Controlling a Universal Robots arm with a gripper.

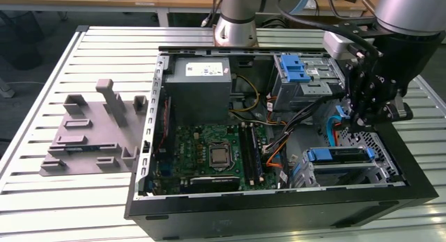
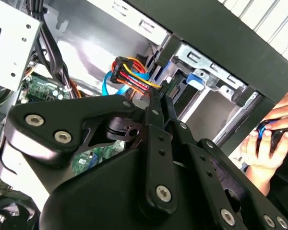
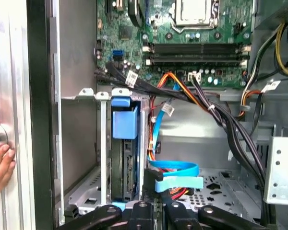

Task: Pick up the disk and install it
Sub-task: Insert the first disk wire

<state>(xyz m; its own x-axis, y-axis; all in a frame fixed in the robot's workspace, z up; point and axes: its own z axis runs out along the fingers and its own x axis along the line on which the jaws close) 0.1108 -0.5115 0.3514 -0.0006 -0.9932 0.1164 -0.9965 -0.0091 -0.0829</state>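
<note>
In the exterior view, an open computer case [image 1: 209, 200] lies on a slatted worktop [image 1: 42, 210]. The claw [image 1: 367, 122] hangs inside the case, above the drive bay in the corner of the case at the exterior view's lower right. The disk [image 1: 338, 154], with its blue rails, sits in that bay just beside the motherboard [image 1: 209, 153]. The grey power supply [image 1: 198, 90] lies beyond the motherboard, and a grey fixture block [image 1: 91, 132] rests on the worktop outside the case.

In the second wrist view, the claw's fingers [image 2: 159, 103] are nearly closed with what looks like a cable between them, pointing at a bundle of coloured cables [image 2: 129, 74]. A person's hand [image 2: 273, 136] rests outside the case wall.

In the first wrist view, the disk [image 3: 125, 172] stands slotted in its bay beneath a blue latch [image 3: 124, 122], beside blue ribbon cables [image 3: 177, 175].
</note>
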